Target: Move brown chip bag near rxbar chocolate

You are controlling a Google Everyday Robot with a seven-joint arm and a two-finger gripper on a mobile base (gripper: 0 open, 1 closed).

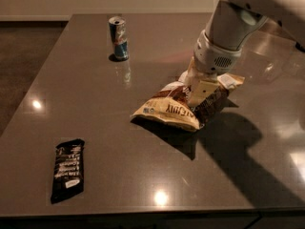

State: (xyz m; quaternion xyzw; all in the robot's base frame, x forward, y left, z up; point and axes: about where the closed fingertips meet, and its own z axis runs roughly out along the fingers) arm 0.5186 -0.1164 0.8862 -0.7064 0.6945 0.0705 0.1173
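The brown chip bag (164,109), cream-yellow and brown with dark lettering, lies right of the middle of the grey table. My gripper (198,98) comes down from the upper right onto the bag's right half and is closing on it; the bag is bunched up around the fingers (201,90) and its front edge stands a little off the table. The rxbar chocolate (68,169), a small flat black wrapper with white lettering, lies near the table's front left edge, well apart from the bag.
A slim blue-silver can (118,38) stands upright at the back left of the table (95,104). The table's front edge runs along the bottom, just below the bar. The arm casts a dark shadow to the right of the bag.
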